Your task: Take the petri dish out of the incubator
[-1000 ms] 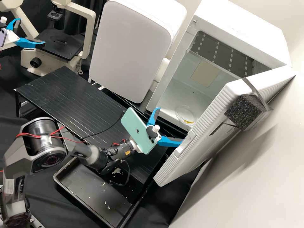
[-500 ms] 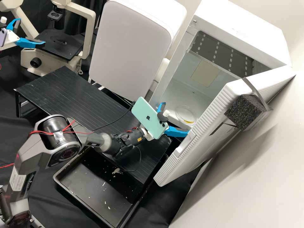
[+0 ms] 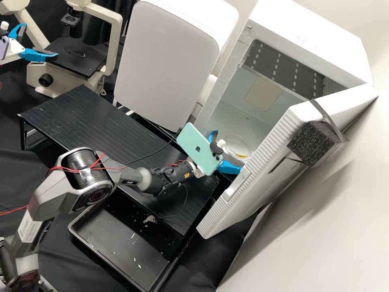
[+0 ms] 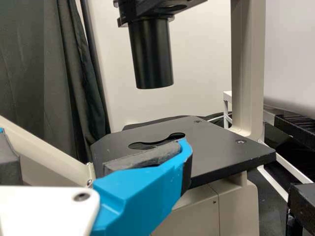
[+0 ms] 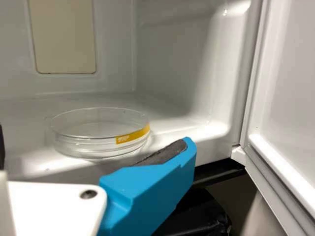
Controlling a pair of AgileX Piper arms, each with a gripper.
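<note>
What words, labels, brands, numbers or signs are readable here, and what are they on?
No words or numbers can be read for certain.
Glassy dish: print on its yellow strip, too blurred.
Green phone: a dark fruit-shaped logo, no legible words.
Right arm: white label, pale lettering and small orange tag, all too small.

We see a clear glossy petri dish (image 5: 98, 132), a smooth white plastic-looking incubator (image 3: 308, 44), a rough black foam block (image 3: 310, 144), matt black cloth (image 3: 14, 174)
</note>
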